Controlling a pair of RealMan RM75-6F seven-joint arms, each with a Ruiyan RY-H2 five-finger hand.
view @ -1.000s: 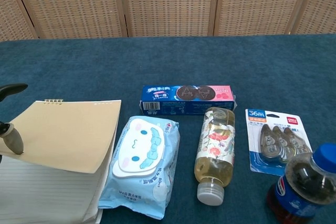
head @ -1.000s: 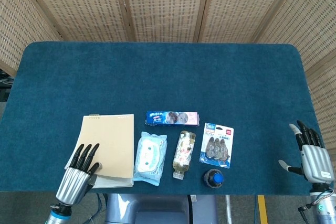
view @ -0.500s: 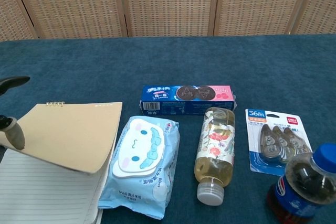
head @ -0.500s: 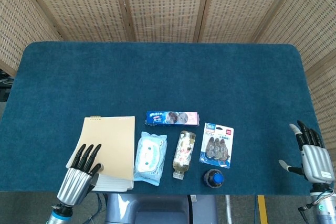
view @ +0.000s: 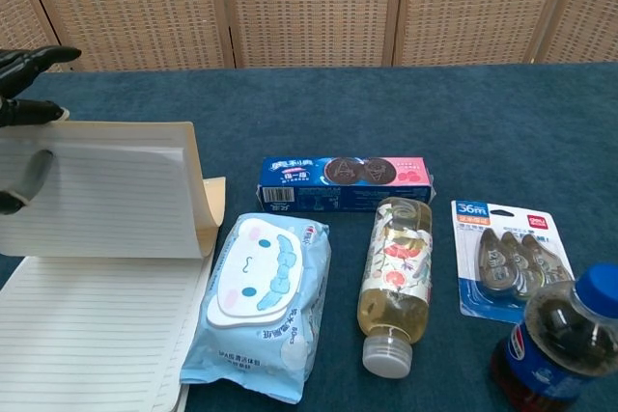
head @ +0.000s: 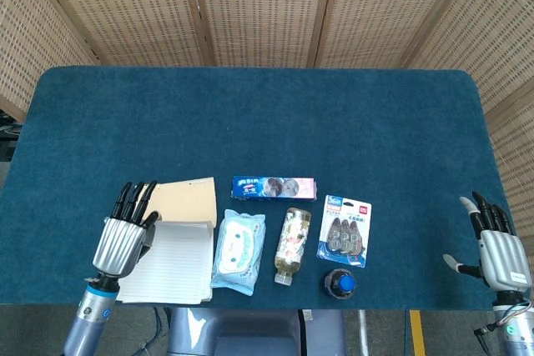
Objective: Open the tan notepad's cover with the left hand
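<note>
The tan notepad lies at the table's front left with its lined page partly bare. Its cover stands raised, nearly upright, inner lined side facing the chest view, with the tan edge seen in the head view. My left hand holds the cover's left edge, with fingers behind the top and the thumb in front. My right hand hovers open at the table's front right corner, far from the notepad, and shows in the head view only.
Right of the notepad lie a wet-wipes pack, a cookie box, a floral-label bottle on its side, a correction-tape pack and an upright cola bottle. A wicker screen stands behind the table.
My left hand has moved up and away from the front edge, swinging the cover from a low tilt to nearly upright. More of the lined page now shows. The right hand has stayed still.
</note>
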